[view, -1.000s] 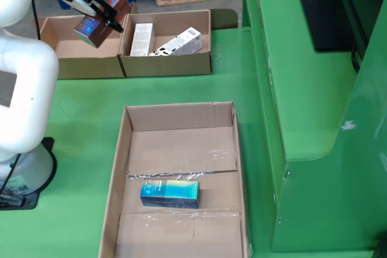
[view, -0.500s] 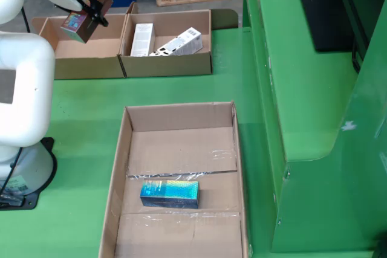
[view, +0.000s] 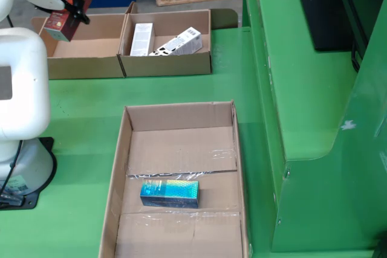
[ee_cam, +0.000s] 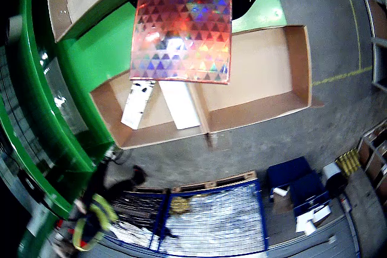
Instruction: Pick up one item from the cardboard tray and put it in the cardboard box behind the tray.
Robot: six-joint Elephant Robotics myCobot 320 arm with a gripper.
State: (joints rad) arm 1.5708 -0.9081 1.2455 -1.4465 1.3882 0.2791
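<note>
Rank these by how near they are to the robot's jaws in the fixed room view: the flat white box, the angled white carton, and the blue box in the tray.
The gripper holds a red box at upper left.
1. Flat white box, in the back right cardboard box, left end.
2. Angled white carton, same box, further right.
3. Blue box, down in the front tray, farthest.

A green table (view: pixel 181 89) carries a cardboard tray (view: pixel 121 149) and two boxes (view: pixel 166 58).

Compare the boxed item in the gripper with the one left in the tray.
The red holographic box hangs tilted in the gripper above the left rear carton; the blue holographic box lies flat on its side in the tray. One is reddish, the other blue-teal. Both are shiny, oblong cartons.
</note>
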